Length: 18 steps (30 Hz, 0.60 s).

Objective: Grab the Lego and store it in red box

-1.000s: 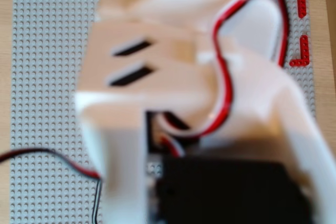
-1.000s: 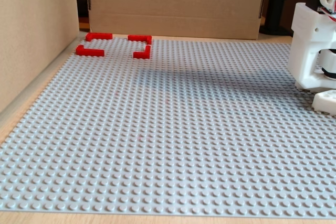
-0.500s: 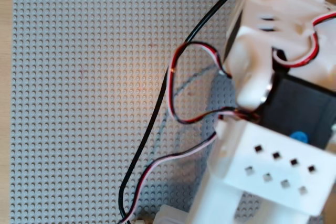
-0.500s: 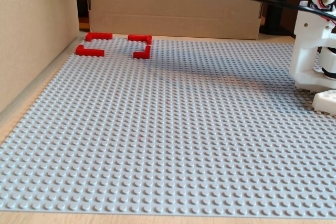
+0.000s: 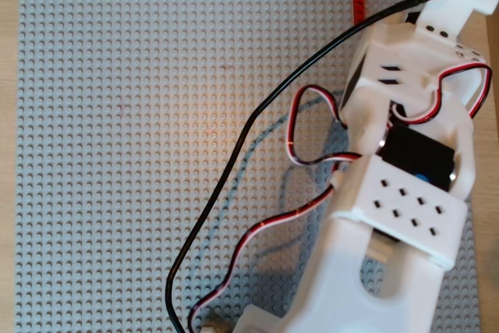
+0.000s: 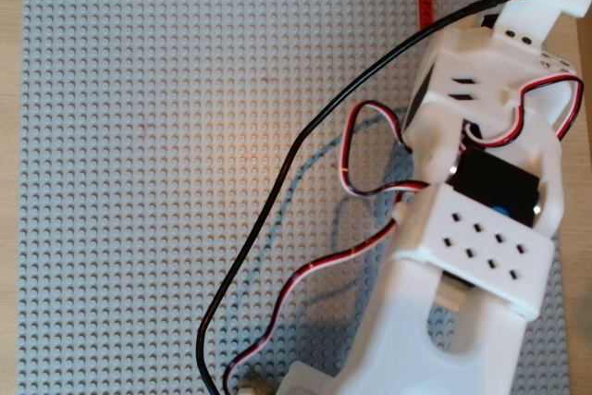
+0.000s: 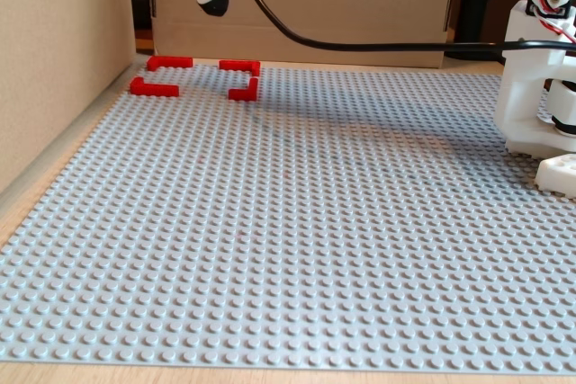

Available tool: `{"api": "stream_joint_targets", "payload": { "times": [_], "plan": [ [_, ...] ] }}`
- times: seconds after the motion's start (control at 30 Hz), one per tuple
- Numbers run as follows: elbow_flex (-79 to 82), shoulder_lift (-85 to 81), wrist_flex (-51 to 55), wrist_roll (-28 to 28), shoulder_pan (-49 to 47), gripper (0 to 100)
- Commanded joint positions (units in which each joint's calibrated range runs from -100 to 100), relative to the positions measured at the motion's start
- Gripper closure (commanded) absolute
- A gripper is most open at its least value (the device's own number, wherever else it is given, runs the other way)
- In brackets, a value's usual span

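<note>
Fingers (image 7: pixel 214 3) now above red box (image 7: pixel 195 77), 4 corner pcs

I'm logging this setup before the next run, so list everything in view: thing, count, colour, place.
baseplate: one, grey, studded, covers the table.
red box: one outline of four red L-shaped corner pieces, at the far left of the baseplate in the fixed view; in the overhead views only one corner shows.
cardboard walls: tan, along the far and left edges in the fixed view.
Lego: black piece not clearly seen anywhere.
cable: one black, plus red-and-white wires, trailing from the arm.
arm: one, white, base at right in the fixed view.
gripper: white, dark-tipped, above the red box; jaws' state unclear.
</note>
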Motion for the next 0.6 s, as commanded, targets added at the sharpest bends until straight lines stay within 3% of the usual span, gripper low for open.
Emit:
{"api": "stream_joint_targets", "payload": {
  "times": [0.0,0.37,0.57],
  "plan": [
    [-3.47,4.81,-3.63,0.23,1.53,98],
    [-5.93,8.37,-3.63,-0.13,1.9,86],
    [-5.93,8.29,-3.45,-0.19,1.83,86]
  ]
}}
